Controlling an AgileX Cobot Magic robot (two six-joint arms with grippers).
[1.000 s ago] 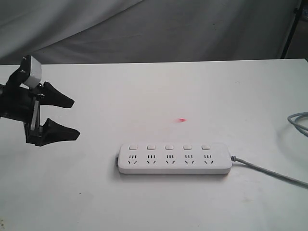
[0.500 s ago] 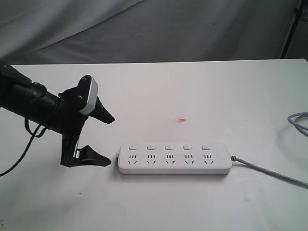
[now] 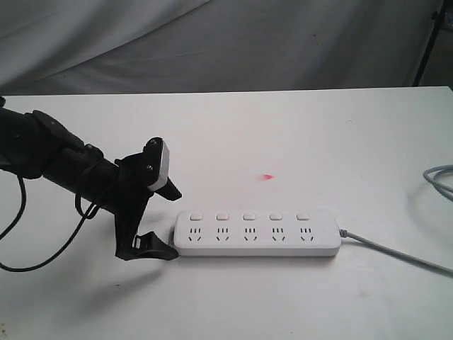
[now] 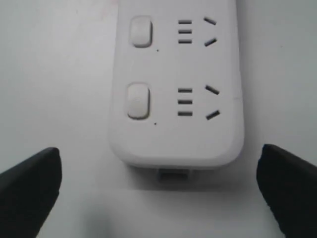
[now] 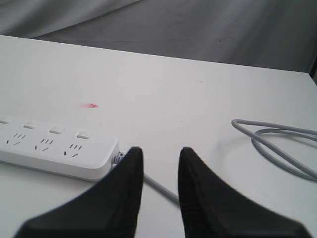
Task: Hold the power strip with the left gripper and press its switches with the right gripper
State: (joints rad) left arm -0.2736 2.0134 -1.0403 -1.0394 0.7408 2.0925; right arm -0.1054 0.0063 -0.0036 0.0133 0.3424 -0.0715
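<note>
From my left wrist the power strip [image 4: 176, 134] runs out of frame past two switches [image 4: 138, 100], its grey cord [image 3: 396, 253] leaves the exterior view's right edge, and my right gripper [image 5: 160, 153] (seen only from its own wrist) lies outside that view.

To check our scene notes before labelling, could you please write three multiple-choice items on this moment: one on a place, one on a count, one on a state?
1. Where is the left gripper relative to the power strip?
A. At the end away from the grey cord.
B. At the cord end.
C. Over the middle.

2. How many switches does the strip carry?
A. Three.
B. Five.
C. Seven.

3. How do the left gripper's jaws stand?
A. Open wide.
B. Shut on the strip.
C. Shut on the cord.

Answers:
1 A: the exterior view shows it at the end opposite the cord.
2 B: five buttons sit in one row.
3 A: the left wrist view shows its fingers far apart.
</note>
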